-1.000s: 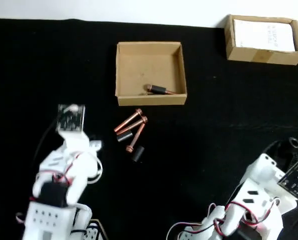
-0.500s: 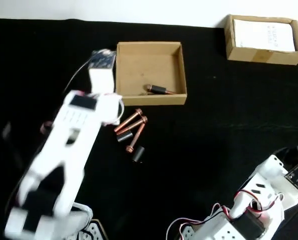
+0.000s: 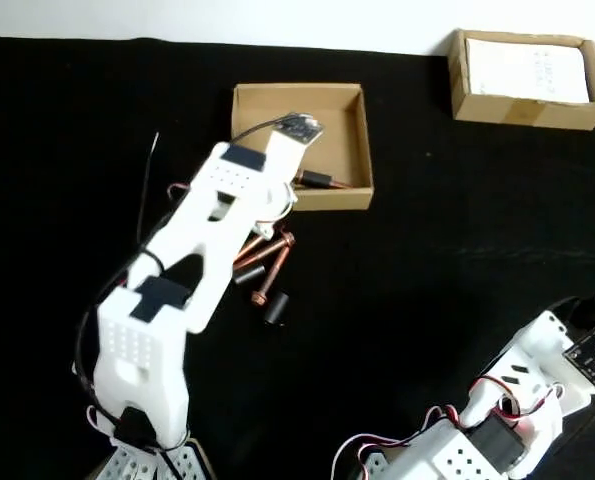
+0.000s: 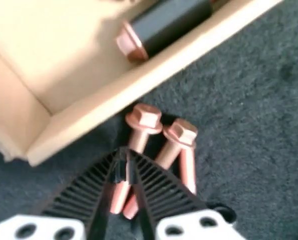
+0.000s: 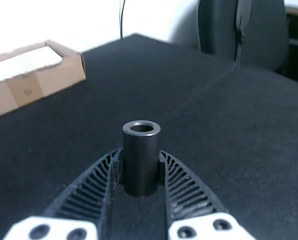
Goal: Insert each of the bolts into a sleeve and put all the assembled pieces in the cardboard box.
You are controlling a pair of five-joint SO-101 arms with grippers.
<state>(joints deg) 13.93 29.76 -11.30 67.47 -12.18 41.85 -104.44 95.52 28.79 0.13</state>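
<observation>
Right claw point(image 5: 139, 164) pinching a black sleeve point(image 5: 141, 145), left claw point(image 4: 123, 167) pressed together over bolts point(image 4: 184, 150) beside cardboard box point(image 4: 113, 102)

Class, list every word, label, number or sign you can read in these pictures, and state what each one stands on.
No text here can be read.
On the white sheet in the far cardboard box: faint grey print, too blurred to read.
On the bolts, the sleeve and the nearer cardboard box: no markings visible.
</observation>
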